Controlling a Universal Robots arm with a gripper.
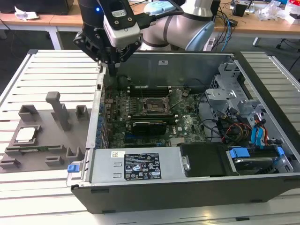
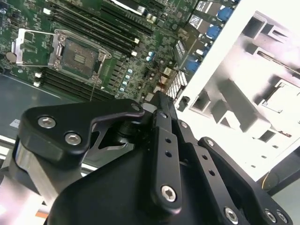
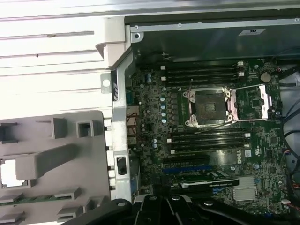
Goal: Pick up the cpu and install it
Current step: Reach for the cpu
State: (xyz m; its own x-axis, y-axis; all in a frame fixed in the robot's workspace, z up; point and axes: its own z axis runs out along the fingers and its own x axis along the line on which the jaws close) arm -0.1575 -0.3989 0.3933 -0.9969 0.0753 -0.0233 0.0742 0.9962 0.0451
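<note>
Slatted table (image 1: 51,70) carries an open computer case (image 1: 187,194), its motherboard (image 1: 187,125) facing up. On the exterior view's left, just beside the case, lies a grey tray (image 1: 49,138). My gripper (image 1: 113,70) hangs over the case wall nearest that tray, fingers drawn together on nothing. The socket (image 1: 153,105) lies open. The cpu (image 1: 26,135) sits flat in the tray, well apart from me.
</note>
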